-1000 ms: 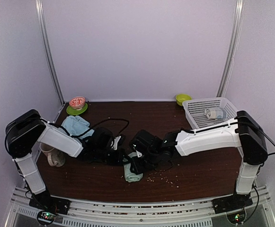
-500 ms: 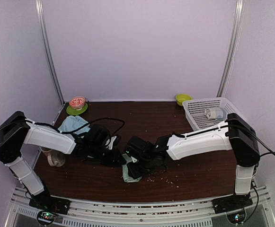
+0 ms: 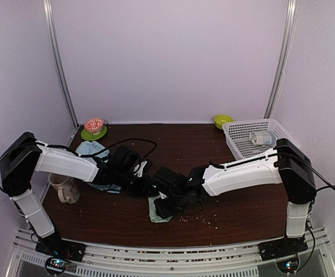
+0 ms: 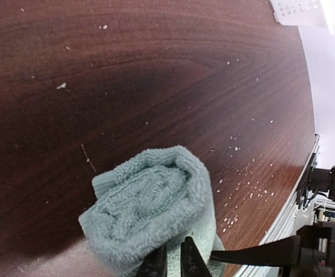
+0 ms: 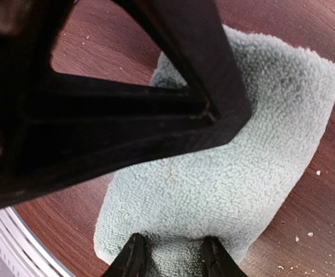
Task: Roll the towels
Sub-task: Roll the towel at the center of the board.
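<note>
The pale sage-green towel (image 3: 155, 214) lies as a thick roll on the brown table near the front edge. It fills the lower middle of the left wrist view (image 4: 150, 202) and much of the right wrist view (image 5: 242, 161). My left gripper (image 3: 150, 187) (image 4: 174, 262) sits at the roll's far end, its jaws almost together on a low layer of the cloth. My right gripper (image 3: 162, 206) (image 5: 173, 257) pinches a fold of the same towel between its fingers. The left gripper's black body (image 5: 155, 86) crosses the right wrist view. The light blue towel (image 3: 89, 150) lies at the left, partly under my left arm.
A mug (image 3: 63, 187) stands beside the left arm. A red bowl on a green plate (image 3: 94, 124) sits back left. A green bowl (image 3: 223, 120) and a white basket (image 3: 242, 130) holding a bottle (image 3: 262, 138) are back right. Crumbs dot the table.
My left gripper has risen a little at the sage-green towel. My right gripper has moved down a little at the towel's other end. The towel has barely moved.
</note>
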`<state>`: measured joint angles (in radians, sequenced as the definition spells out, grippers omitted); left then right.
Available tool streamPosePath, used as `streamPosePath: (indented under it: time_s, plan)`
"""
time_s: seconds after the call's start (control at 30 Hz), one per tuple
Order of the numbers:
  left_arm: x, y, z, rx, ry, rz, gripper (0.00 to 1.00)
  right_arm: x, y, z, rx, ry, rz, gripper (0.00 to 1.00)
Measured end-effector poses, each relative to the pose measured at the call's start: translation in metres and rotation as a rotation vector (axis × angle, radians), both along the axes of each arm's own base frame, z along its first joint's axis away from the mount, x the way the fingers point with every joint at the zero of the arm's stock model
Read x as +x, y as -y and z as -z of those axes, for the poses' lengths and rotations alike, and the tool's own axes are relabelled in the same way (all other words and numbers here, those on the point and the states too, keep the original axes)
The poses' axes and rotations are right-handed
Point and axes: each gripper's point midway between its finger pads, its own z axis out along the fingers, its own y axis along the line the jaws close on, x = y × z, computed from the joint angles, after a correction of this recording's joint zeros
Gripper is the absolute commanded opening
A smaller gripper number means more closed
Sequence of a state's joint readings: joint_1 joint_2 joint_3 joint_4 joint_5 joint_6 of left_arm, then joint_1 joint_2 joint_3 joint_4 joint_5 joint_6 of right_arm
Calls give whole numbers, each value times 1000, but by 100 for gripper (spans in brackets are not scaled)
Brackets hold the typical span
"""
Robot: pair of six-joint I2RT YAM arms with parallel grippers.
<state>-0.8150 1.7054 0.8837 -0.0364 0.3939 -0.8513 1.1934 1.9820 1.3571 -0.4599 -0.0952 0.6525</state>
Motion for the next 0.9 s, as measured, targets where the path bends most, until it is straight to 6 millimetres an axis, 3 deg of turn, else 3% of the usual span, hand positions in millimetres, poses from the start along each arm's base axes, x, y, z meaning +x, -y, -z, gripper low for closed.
streamPosePath:
  time_s: [0.1,0.3,0.43,0.5,0.6,0.73,0.9]
  plan:
    - [1,4,9,3,-18,6,0,0,2,1,-7,-5,10,36]
    - [7,6,18,-29,-31,-5,0,0,6,1,-16,-17,31,52]
    - [9,7,24,-53,-23,-14,0,-2,7,-12,7,-15,22,59]
    - [9,7,25,-64,-15,-17,0,-3,13,-19,23,-22,31,67]
    - [9,7,25,-79,-5,-20,0,-3,24,-29,61,-42,61,73]
    - [8,5,28,-94,3,-28,0,11,34,-37,138,-71,143,75]
    - [7,1,28,-104,20,-39,0,31,41,-24,233,-134,260,77]
